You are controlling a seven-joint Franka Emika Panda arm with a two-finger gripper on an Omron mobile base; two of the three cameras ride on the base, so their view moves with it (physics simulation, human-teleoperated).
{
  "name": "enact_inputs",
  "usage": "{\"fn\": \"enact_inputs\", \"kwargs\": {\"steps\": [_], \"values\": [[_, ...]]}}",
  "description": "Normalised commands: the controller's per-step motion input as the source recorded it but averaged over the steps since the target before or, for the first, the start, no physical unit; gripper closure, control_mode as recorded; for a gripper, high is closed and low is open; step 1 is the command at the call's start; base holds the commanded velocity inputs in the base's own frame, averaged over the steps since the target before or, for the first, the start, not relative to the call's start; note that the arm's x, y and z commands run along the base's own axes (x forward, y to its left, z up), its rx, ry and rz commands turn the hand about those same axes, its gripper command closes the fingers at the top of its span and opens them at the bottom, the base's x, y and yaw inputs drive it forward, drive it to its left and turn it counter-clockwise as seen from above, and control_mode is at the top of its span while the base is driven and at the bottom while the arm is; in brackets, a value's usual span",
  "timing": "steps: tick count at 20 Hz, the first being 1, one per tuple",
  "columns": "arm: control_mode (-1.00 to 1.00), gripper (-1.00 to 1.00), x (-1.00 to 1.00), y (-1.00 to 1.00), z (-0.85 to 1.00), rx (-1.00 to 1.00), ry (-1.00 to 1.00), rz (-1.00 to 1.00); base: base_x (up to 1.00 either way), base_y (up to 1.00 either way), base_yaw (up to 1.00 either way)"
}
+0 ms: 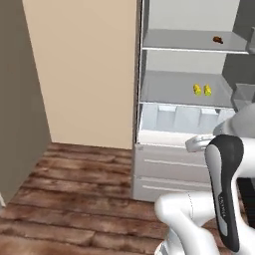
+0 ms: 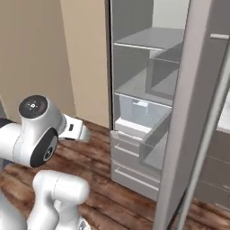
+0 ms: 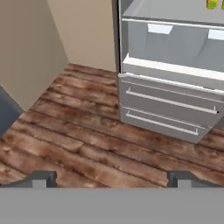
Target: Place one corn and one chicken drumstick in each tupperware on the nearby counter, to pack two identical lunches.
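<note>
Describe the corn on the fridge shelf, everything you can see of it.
Two small bright yellow pieces of corn lie side by side on the middle grey fridge shelf, toward its right half, close together. They rest directly on the shelf surface, above the pale translucent drawer. Nothing else touches them. The hand view catches a yellow sliver at its top edge. Finer detail is too small to tell.

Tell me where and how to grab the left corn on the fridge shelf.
Take the left corn across its short yellow body, coming in from the open fridge front, level with the middle shelf. It sits close beside the second corn, so one finger would likely have to slip into the narrow space between them. The pincer is open, aimed at the floor.
</note>
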Motion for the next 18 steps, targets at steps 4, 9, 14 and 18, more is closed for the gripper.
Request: {"fn": "enact_inputs", "kwargs": {"steps": [4, 9, 14, 18], "values": [[1.0, -1.0, 0.0, 0.0, 0.0, 0.0, 0.0, 0.0, 0.66, 0.32, -0.6], [1.0, -1.0, 0.0, 0.0, 0.0, 0.0, 0.0, 0.0, 0.38, 0.41, -0.54], [1.0, -1.0, 0.0, 0.0, 0.0, 0.0, 0.0, 0.0, 0.29, 0.41, -0.41], [1.0, -1.0, 0.0, 0.0, 0.0, 0.0, 0.0, 0.0, 0.49, 0.38, -0.2]]}}
